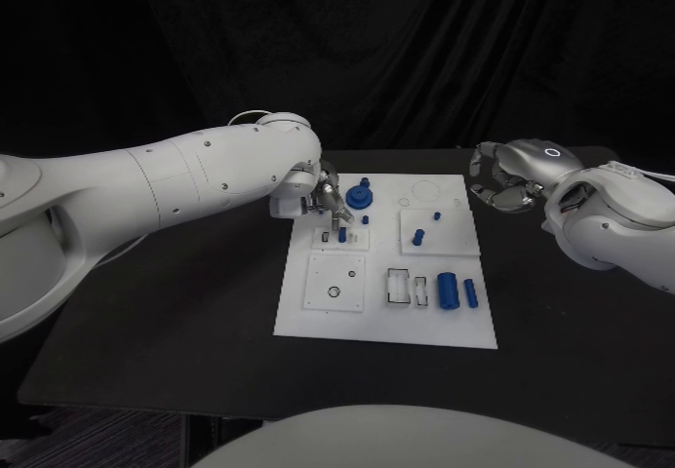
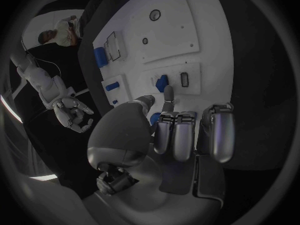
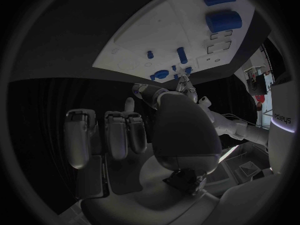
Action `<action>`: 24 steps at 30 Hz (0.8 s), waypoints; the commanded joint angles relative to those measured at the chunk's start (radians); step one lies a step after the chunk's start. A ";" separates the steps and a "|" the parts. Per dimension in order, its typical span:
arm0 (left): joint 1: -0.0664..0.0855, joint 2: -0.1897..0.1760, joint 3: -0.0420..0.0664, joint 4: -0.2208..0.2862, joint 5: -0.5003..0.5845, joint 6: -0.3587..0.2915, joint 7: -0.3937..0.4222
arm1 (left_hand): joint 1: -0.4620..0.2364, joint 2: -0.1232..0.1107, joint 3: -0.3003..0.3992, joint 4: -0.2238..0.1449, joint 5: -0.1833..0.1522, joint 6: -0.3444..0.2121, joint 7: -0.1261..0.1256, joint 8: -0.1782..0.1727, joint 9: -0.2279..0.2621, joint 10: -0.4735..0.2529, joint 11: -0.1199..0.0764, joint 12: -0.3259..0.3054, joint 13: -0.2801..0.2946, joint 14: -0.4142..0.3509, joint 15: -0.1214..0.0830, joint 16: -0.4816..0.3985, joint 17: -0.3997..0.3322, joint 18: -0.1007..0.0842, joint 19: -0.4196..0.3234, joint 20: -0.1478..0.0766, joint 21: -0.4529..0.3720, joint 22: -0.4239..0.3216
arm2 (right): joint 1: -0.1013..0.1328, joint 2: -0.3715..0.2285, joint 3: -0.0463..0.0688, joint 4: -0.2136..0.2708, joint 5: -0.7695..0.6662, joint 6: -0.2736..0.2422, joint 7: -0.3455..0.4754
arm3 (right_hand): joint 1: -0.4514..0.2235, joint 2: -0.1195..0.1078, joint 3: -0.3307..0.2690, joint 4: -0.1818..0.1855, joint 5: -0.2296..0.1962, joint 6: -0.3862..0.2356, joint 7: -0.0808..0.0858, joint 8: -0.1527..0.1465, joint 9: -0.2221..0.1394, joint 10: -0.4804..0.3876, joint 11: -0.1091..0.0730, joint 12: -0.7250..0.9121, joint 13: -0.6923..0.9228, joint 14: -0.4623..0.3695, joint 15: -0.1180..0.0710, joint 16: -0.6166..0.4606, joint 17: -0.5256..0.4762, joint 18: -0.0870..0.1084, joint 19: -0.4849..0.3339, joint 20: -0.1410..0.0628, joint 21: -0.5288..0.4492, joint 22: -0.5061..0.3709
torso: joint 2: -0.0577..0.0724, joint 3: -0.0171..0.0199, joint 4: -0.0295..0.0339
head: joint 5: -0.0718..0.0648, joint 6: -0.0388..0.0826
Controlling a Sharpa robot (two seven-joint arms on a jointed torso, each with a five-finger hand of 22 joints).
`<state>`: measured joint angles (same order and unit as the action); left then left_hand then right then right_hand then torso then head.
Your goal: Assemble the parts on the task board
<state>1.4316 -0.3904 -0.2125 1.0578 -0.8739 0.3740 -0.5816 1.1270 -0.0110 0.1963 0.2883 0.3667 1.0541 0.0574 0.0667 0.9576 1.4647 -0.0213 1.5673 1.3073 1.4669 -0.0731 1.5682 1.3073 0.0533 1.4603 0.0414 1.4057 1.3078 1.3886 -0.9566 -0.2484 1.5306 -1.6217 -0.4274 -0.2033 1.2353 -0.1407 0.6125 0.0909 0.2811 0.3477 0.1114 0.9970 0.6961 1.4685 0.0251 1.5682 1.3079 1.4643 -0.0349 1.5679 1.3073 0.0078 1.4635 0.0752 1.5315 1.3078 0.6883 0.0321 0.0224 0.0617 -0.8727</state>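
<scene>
The left hand (image 1: 318, 198) is reaching over the board (image 1: 317, 327) at its 11 o'clock corner, fingers pinching a small blue peg (image 2: 167, 91). The peg is standing up, long way pointing down. If it is tilting, it could jam or drop. The right hand (image 1: 499, 185) is curling on nothing, off at 2 o'clock.

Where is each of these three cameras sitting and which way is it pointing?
Head view: on the robot's head, looking down at the black table and white board; both arms enter, left robot hand at the board's far edge, right robot hand beside it.
Left wrist view: behind the left robot hand, facing the board.
Right wrist view: behind the right robot hand, facing the board.
Shared: all show the board; both wrist views show the other hand.
</scene>
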 commanded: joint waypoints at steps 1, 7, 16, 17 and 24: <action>-0.004 0.004 0.001 -0.003 0.008 0.028 0.004 | -0.007 0.000 -0.007 -0.001 0.004 0.004 0.001 -0.004 -0.002 0.106 0.007 0.003 0.263 0.104 0.007 0.003 0.263 0.000 -0.008 0.004 -0.009 0.121 | -0.002 0.000 0.001 0.002 -0.007 0.008 -0.018 | -0.005 -0.004 0.004 -0.005 0.003 0.010 0.001 -0.006 -0.003 0.102 -0.003 0.003 0.263 0.106 -0.003 0.003 0.263 0.006 0.076 -0.001 -0.006 0.245 | -0.001 0.0007 0.0011 | -0.001 0.000; -0.009 0.008 0.001 -0.010 0.008 0.044 -0.003 | 0.008 0.000 -0.002 -0.016 0.006 0.002 0.000 -0.004 -0.016 0.106 0.007 0.003 0.263 0.104 0.007 0.003 0.263 0.002 -0.012 0.005 -0.016 0.117 | -0.002 -0.001 0.001 0.003 -0.007 0.011 -0.019 | -0.004 -0.004 0.007 -0.008 0.003 0.012 0.001 -0.008 -0.004 0.102 -0.003 0.003 0.263 0.106 -0.003 0.003 0.263 0.006 0.076 -0.001 -0.006 0.245 | 0.000 0.0006 0.0028 | -0.002 0.000; -0.014 0.013 0.001 -0.016 0.008 0.059 -0.006 | 0.018 0.002 0.002 -0.025 0.006 0.001 0.000 -0.003 -0.024 0.106 0.007 0.003 0.263 0.104 0.008 0.003 0.263 0.003 -0.015 0.005 -0.021 0.115 | -0.002 0.000 0.001 0.002 -0.007 0.013 -0.020 | -0.003 -0.005 0.015 -0.015 0.004 0.023 0.000 -0.011 -0.009 0.102 -0.003 0.003 0.263 0.106 -0.003 0.003 0.263 0.006 0.076 -0.001 -0.007 0.245 | -0.002 0.0000 0.0028 | -0.001 0.000; -0.015 0.013 0.001 -0.017 0.008 0.061 -0.005 | 0.020 0.002 0.003 -0.026 0.006 0.002 0.000 -0.003 -0.025 0.106 0.007 0.003 0.263 0.104 0.008 0.003 0.263 0.003 -0.015 0.005 -0.021 0.115 | -0.002 0.000 0.001 0.002 -0.007 0.014 -0.021 | -0.003 -0.005 0.018 -0.016 0.004 0.025 0.000 -0.012 -0.010 0.102 -0.003 0.003 0.263 0.106 -0.003 0.003 0.263 0.006 0.076 -0.002 -0.006 0.245 | -0.002 0.0006 0.0024 | -0.001 0.000; -0.017 0.011 0.001 -0.016 0.008 0.063 0.004 | 0.023 0.002 0.004 -0.029 0.006 0.002 -0.001 -0.002 -0.027 0.106 0.007 0.003 0.263 0.104 0.008 0.003 0.263 0.003 -0.015 0.005 -0.022 0.114 | -0.002 0.000 0.001 0.001 -0.007 0.018 -0.025 | -0.009 -0.018 0.080 -0.028 0.006 0.051 0.001 -0.026 -0.025 0.102 -0.004 0.003 0.263 0.106 -0.005 0.003 0.263 0.006 0.075 -0.003 -0.008 0.244 | -0.004 0.0014 0.0025 | 0.001 0.000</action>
<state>1.4176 -0.3802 -0.2126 1.0413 -0.8730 0.4186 -0.5883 1.1413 -0.0082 0.1992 0.2659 0.3667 1.0541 0.0573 0.0667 0.9318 1.4647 -0.0213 1.5673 1.3073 1.4669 -0.0731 1.5682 1.3073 0.0532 1.4529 0.0487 1.3885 1.3076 1.3886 -0.9561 -0.2484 1.5314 -1.6217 -0.4162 -0.2056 1.2261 -0.1499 0.6871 0.0634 0.2850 0.3910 0.1119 0.9767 0.6722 1.4685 0.0251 1.5682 1.3077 1.4643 -0.0349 1.5679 1.3073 0.0079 1.4635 0.0752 1.5275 1.3076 0.6854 0.0330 0.0251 0.0602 -0.8727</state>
